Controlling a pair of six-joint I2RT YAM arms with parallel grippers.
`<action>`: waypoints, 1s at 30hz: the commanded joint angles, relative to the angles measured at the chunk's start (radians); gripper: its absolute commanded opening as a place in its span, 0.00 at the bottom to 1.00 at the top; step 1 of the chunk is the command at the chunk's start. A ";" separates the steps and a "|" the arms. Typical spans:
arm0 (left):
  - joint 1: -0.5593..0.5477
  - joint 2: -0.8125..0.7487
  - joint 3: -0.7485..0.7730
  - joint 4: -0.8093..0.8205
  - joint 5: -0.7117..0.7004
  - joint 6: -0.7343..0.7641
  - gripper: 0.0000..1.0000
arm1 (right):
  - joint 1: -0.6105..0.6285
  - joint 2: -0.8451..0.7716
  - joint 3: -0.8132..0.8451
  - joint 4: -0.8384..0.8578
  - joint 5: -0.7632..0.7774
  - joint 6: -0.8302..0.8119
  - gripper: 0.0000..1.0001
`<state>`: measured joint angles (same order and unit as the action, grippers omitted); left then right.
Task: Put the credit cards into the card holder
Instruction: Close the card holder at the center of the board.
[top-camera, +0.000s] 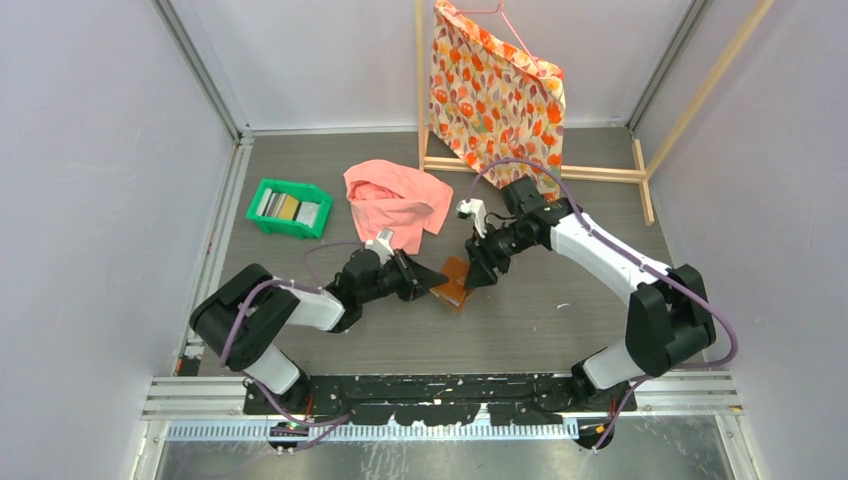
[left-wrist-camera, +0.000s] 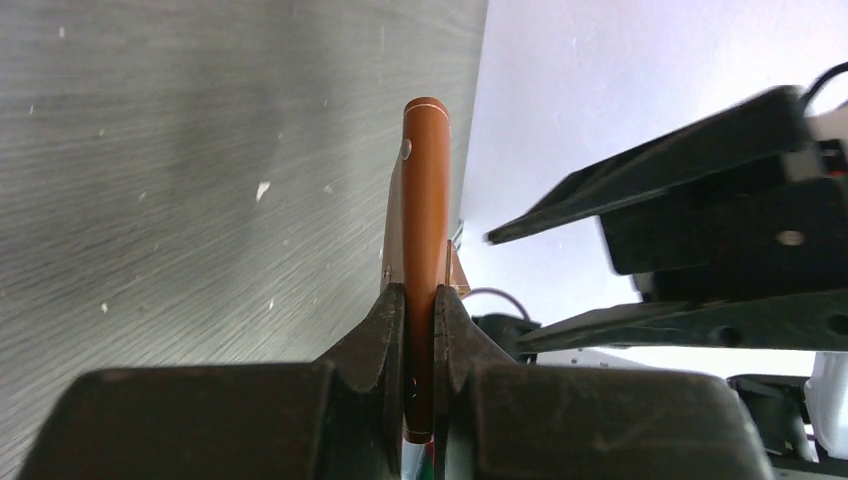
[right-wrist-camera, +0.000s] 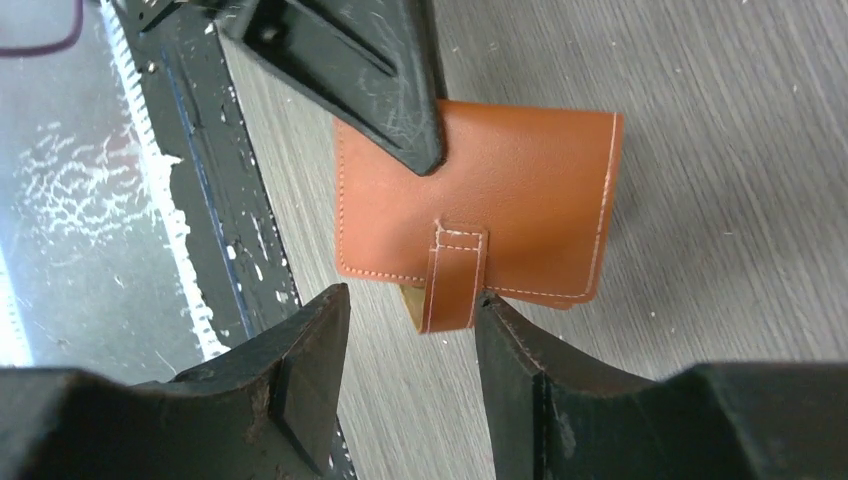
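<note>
L grip: your left gripper (left-wrist-camera: 420, 335) is clamped tight on one edge of the card holder (left-wrist-camera: 423, 220). Its wrist cam sees the holder edge-on between the pads.
R grip: your right gripper (right-wrist-camera: 412, 305) is part open w/ nothing in it. Its fingers (right-wrist-camera: 300, 380) sit either side of the snap tab (right-wrist-camera: 455, 275); you can't tell if the far one touches the tab.
Card holder: brown, folded shut, tab wrapped over its edge. It's mid-table (top-camera: 560, 300) between the 2 grippers, near the pink cloth (top-camera: 395, 200). You can't tell if its bottom edge rests on the table.
Credit cards: the credit cards (top-camera: 288, 206) stand in the green tray (top-camera: 262, 222) at back left, well apart from the holder and both arms. Grey, yellowish & white edges show; count is too small to tell.
Backgrnd: floral cloth (top-camera: 495, 95) hangs on a wooden rack (top-camera: 600, 172) at the back, behind the R arm.
</note>
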<state>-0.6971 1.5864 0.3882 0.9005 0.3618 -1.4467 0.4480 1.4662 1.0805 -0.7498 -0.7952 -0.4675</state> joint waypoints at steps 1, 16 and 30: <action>0.007 -0.084 0.045 -0.065 -0.114 0.014 0.00 | 0.019 0.048 0.001 0.119 0.107 0.204 0.55; 0.046 -0.265 0.000 -0.125 -0.221 -0.051 0.00 | 0.058 0.079 0.006 0.160 0.445 0.245 0.52; 0.061 -0.478 0.078 -0.594 -0.288 -0.076 0.00 | 0.043 -0.122 -0.060 0.238 0.138 0.110 0.58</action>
<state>-0.6437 1.1492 0.4023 0.4496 0.1024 -1.4906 0.4957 1.4879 1.0523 -0.5980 -0.4713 -0.2806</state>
